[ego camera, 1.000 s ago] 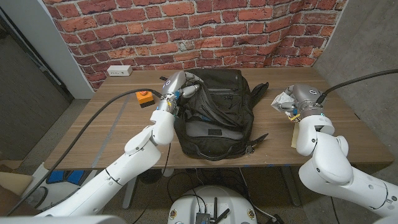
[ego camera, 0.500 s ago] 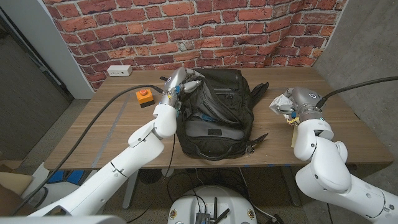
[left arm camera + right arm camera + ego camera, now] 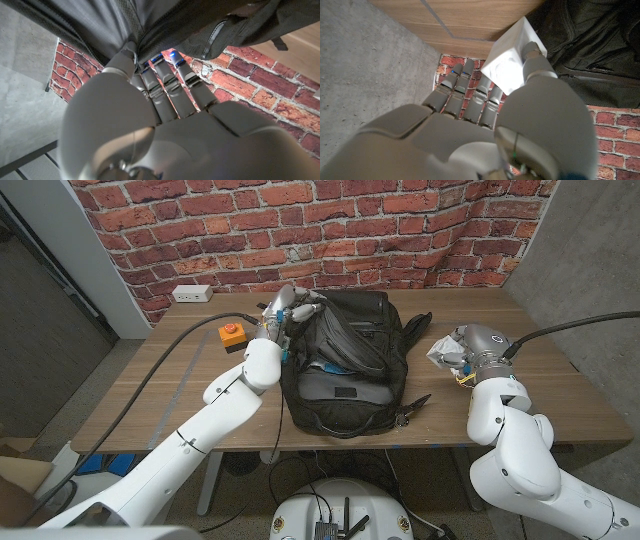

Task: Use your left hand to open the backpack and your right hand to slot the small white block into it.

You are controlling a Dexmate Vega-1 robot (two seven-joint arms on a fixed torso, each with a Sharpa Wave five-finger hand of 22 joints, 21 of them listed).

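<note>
Head view: black backpack (image 3: pixel 345 360) lies on the wooden surface (image 3: pixel 180 395), taken here as the landmark.
Left robot hand (image 3: pixel 290 308): at the backpack's far left corner, fingers closed on the fabric beside the zipper; the left wrist view shows the fingertips (image 3: pixel 165 62) tucked into the parted edge.
Opening: a gap shows along the backpack's left side; judged partly open, its full width cannot be told.
Right robot hand (image 3: pixel 452 348): well apart from the backpack, to its right, above the surface.
Small white block (image 3: pixel 512 60): pinched between thumb and fingers of the right robot hand, clear of the surface.
Done: block picked up; backpack gripped and parted.
Left: carry the block across and slot it inside.
Other: orange-topped box (image 3: pixel 232 333) just left of the backpack.
</note>
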